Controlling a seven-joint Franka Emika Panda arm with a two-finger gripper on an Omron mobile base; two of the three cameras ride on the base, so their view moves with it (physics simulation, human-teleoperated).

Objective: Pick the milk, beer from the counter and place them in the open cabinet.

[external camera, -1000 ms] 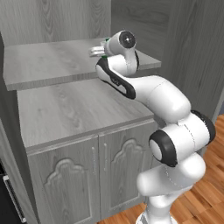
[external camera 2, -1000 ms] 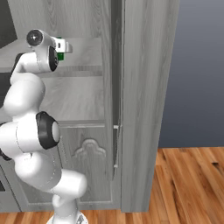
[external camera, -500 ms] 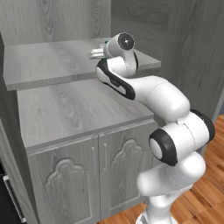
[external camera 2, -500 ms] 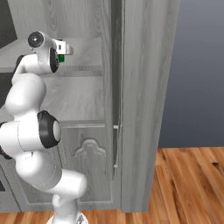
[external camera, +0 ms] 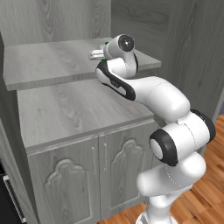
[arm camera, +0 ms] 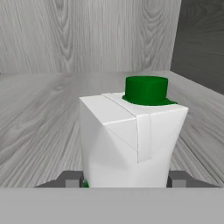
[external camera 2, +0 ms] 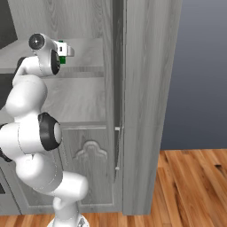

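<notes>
— While the arm reaches over the open cabinet (external camera: 78,65) in the left base view, how many cartons?
— One: the milk (external camera: 105,45), a green sliver beside the gripper (external camera: 97,54), above the upper shelf.
— Right base view?
— Same one milk (external camera 2: 63,59), green showing at the gripper (external camera 2: 66,49).
— Hand view?
— One milk (arm camera: 133,138) clamped between both fingertips (arm camera: 72,179), over the shelf. Since half a second ago, nothing has noticeably moved.
</notes>
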